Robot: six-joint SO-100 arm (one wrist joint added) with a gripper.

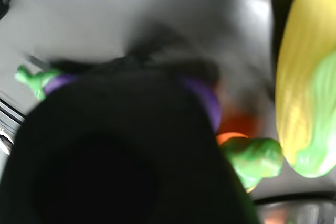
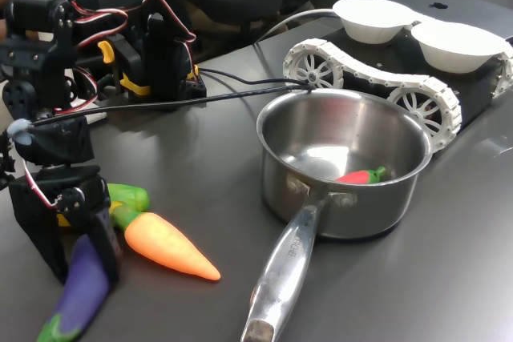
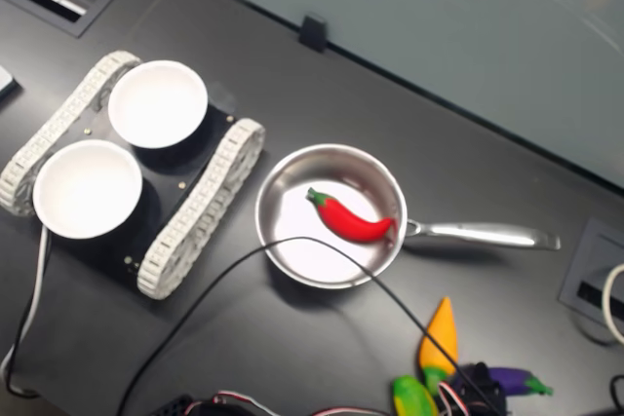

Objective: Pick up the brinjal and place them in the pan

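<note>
The purple brinjal (image 2: 80,286) lies on the dark table at the first exterior view's lower left, green stem toward the front edge. My gripper (image 2: 80,272) stands over its thick end with a black finger on each side, closing on it. In the second exterior view the brinjal (image 3: 514,379) sticks out to the right of the gripper (image 3: 480,385). The blurred wrist view shows the brinjal (image 1: 203,97) crosswise behind a black jaw. The steel pan (image 2: 353,206) sits mid-table in both exterior views, its rim (image 3: 263,197) apart from the gripper, handle (image 2: 280,278) toward the camera in the first.
A red chilli (image 3: 351,221) lies inside the pan. An orange carrot (image 2: 168,247) and a yellow-green toy corn (image 1: 304,77) lie right beside the gripper. A tracked base carrying two white bowls (image 2: 377,18) stands behind the pan. A black cable (image 2: 160,106) crosses the table.
</note>
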